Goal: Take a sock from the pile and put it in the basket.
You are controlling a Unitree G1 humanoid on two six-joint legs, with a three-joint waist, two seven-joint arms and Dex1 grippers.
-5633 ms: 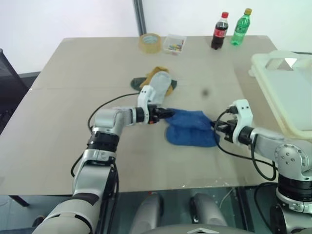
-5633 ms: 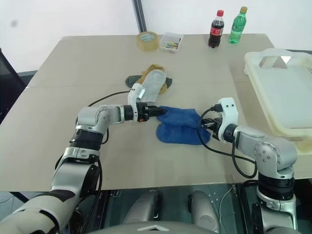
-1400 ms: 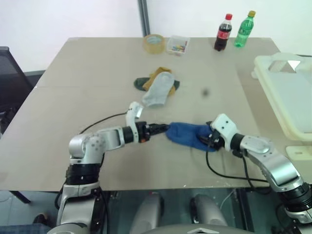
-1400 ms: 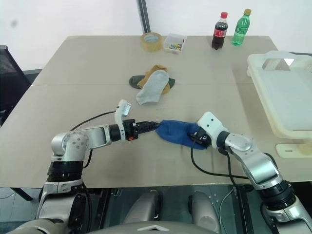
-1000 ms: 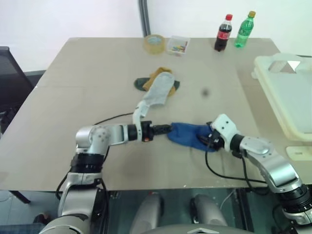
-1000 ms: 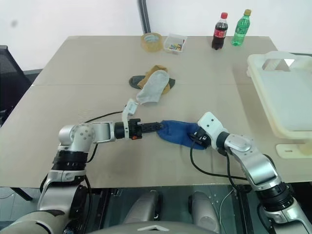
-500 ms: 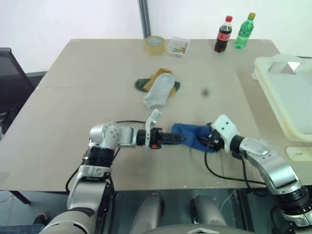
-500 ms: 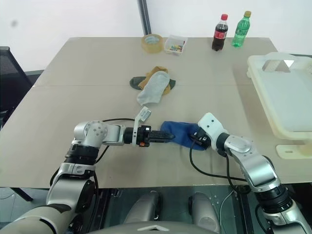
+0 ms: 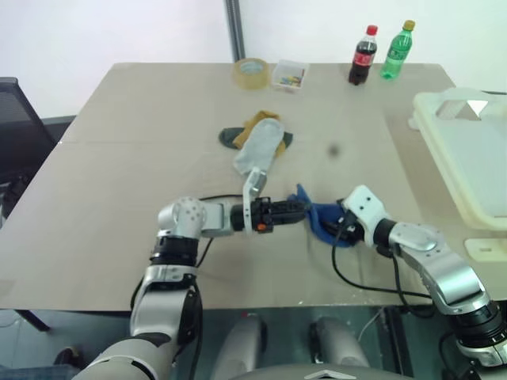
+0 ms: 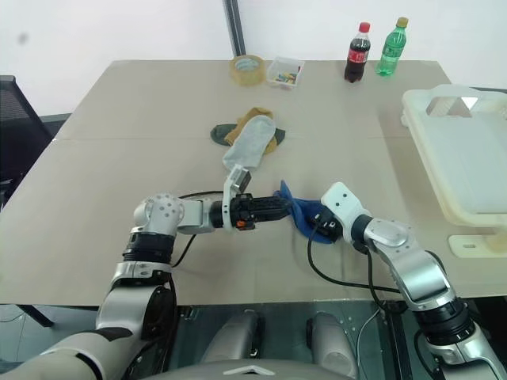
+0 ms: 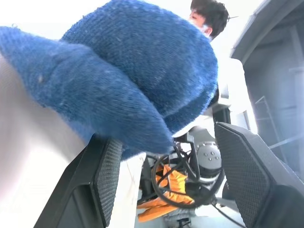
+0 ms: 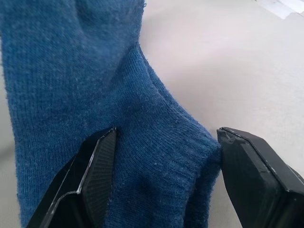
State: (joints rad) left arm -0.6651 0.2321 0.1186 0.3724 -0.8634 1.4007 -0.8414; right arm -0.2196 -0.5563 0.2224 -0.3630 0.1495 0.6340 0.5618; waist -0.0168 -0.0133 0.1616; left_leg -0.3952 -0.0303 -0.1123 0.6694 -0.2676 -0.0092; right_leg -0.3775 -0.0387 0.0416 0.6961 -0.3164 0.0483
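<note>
Socks are lying in two places on the tan table [image 9: 119, 158]. From the head views, a blue sock [image 9: 321, 220] is sitting bunched near the front edge, one flap sticking up at its left end, squeezed between the left gripper [image 9: 299, 209] coming in from the left and the right gripper [image 9: 339, 229] coming in from the right. Farther back, the pile [image 9: 257, 141] is showing a light grey sock lying over a mustard one and a dark green one. The basket [image 9: 467, 150] — pale cream, with a handle cut-out — is standing at the table's right edge, well apart from the socks; nothing can be made out inside the part that is showing. Along the far edge are standing a roll of tape [image 9: 249, 71], a small clear box [image 9: 287, 74] holding coloured bits, a cola bottle [image 9: 363, 54] with a red label and a green bottle [image 9: 394, 49]; no writing is legible on either.

In the left wrist view, the blue knit [image 11: 128, 80] is bulging between that gripper's widely parted fingers [image 11: 102, 175] and resting against one of them; a person's dark hair is showing behind it.

In the right wrist view, the sock's ribbed edge [image 12: 142, 156] is filling the wide gap between the fingers [image 12: 97, 166] — both pads touching the fabric.
</note>
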